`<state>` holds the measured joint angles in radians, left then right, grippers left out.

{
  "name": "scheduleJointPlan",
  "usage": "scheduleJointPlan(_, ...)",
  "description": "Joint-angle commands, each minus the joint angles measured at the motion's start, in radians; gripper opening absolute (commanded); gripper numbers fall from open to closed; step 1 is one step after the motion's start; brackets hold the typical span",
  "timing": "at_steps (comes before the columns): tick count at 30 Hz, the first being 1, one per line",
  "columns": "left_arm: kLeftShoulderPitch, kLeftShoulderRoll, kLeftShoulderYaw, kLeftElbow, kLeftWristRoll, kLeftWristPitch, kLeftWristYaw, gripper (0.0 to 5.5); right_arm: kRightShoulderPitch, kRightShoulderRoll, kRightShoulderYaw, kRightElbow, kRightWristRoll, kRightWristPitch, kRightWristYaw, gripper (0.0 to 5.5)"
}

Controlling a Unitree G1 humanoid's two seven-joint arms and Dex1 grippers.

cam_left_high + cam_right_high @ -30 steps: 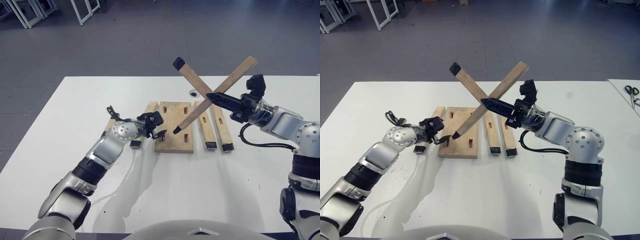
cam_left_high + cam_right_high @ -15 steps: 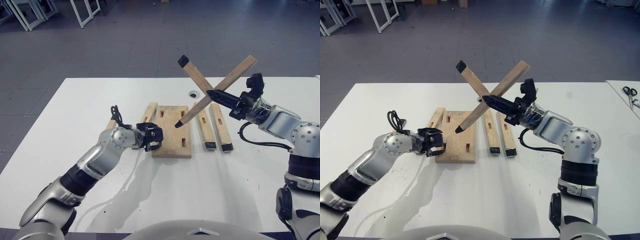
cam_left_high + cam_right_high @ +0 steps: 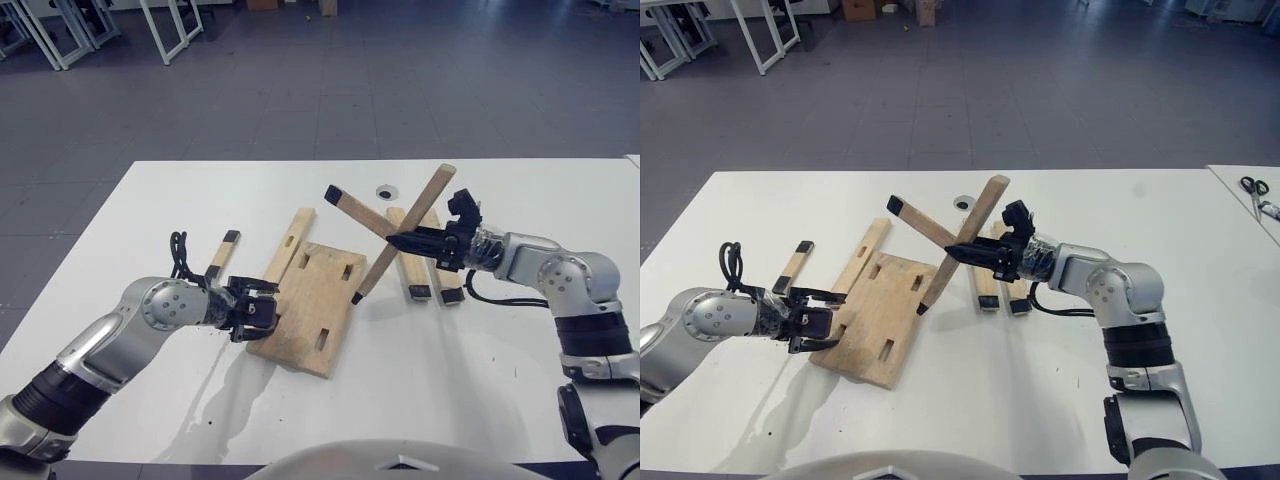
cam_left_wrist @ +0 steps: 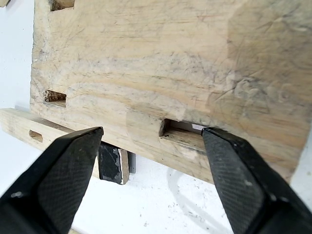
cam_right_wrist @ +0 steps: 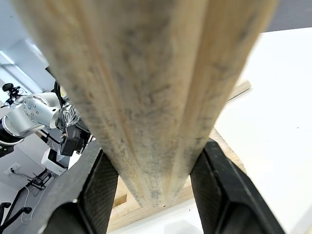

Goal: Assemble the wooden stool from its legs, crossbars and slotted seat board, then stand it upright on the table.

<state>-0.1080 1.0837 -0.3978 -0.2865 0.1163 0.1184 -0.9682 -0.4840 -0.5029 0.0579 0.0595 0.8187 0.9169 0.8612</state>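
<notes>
The slotted seat board (image 3: 312,308) lies skewed on the white table, its near left corner resting flat. My left gripper (image 3: 253,312) is open around that edge. In the left wrist view the fingers (image 4: 53,180) stand on either side of the board's edge (image 4: 170,63). My right gripper (image 3: 412,242) is shut on two legs crossed in an X. The long leg (image 3: 432,192) slants down so its black tip hangs just above the board's far right edge. The second leg (image 3: 360,210) points back left. In the right wrist view, the pads (image 5: 97,190) clamp the leg (image 5: 146,73).
Two more legs (image 3: 408,272) (image 3: 443,276) lie side by side under my right arm. A long slotted crossbar (image 3: 288,243) and a short black-tipped piece (image 3: 222,252) lie left of the board. A round hole (image 3: 386,189) marks the far tabletop.
My left gripper, open around the board's edge, dragged it toward the near left, turning it. My right gripper brought the crossed legs lower and to the left.
</notes>
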Motion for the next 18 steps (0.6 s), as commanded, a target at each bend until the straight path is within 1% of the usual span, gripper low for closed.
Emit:
scheduleJointPlan(1,0.067,-0.019,-0.070,0.083,0.066,0.025,-0.054,3.75,-0.110,0.033,0.020,0.088,-0.070,-0.063,0.049,2.02)
scheduleJointPlan(4,0.062,-0.024,-0.070,0.096,0.070,0.011,-0.058,3.75,-0.179,0.051,0.016,0.152,-0.104,-0.086,0.080,2.02)
scheduleJointPlan(8,0.062,-0.033,-0.070,0.093,0.072,0.008,-0.059,3.75,-0.227,0.090,0.071,0.278,-0.191,-0.157,0.149,2.02)
scheduleJointPlan(12,0.052,-0.038,-0.068,0.099,0.079,0.004,-0.065,3.75,-0.271,0.139,0.132,0.502,-0.337,-0.326,0.208,2.02)
scheduleJointPlan(18,0.037,-0.050,-0.065,0.101,0.087,0.001,-0.077,3.75,-0.373,0.166,0.189,0.809,-0.516,-0.589,0.263,2.02)
